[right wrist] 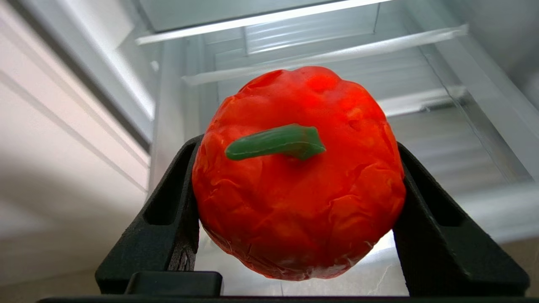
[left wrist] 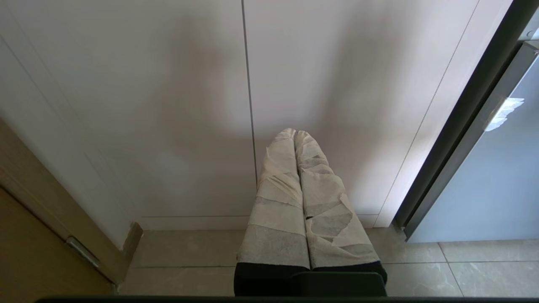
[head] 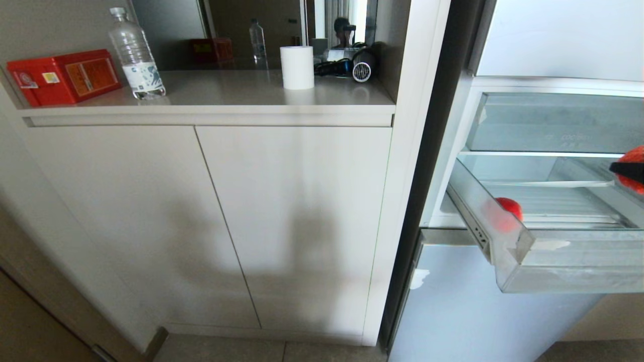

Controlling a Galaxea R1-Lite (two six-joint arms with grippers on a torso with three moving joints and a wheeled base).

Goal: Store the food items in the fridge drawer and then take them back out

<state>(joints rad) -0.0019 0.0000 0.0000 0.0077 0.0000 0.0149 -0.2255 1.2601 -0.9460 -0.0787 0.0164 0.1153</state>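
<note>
Right gripper (right wrist: 297, 185) is clamped on a red pepper-shaped food item (right wrist: 299, 176) with a green stem, one black finger (right wrist: 168, 219) pressed against each side; the item fills the gap between them. In the head view only a sliver of this shows at the right edge: red item (head: 635, 156) with a dark finger across it, above the fridge drawer (head: 568, 251). The drawer is pulled out of the open fridge, with clear plastic walls, ribbed floor and white tape scraps on the front lip. A second red food item (head: 509, 208) sits inside near the drawer's front left corner; through the frosted wall I can't tell whether it touches the side. Left gripper (left wrist: 294, 134) hangs low in front of the cabinet doors (head: 211, 221), above the floor tiles (left wrist: 421, 269), its paper-wrapped fingers (left wrist: 280, 189) pressed together, nothing between them. On the counter (head: 226, 95): red box (head: 63, 76), water bottle (head: 136, 55), white roll (head: 297, 67), hair dryer (head: 352, 65).
</note>
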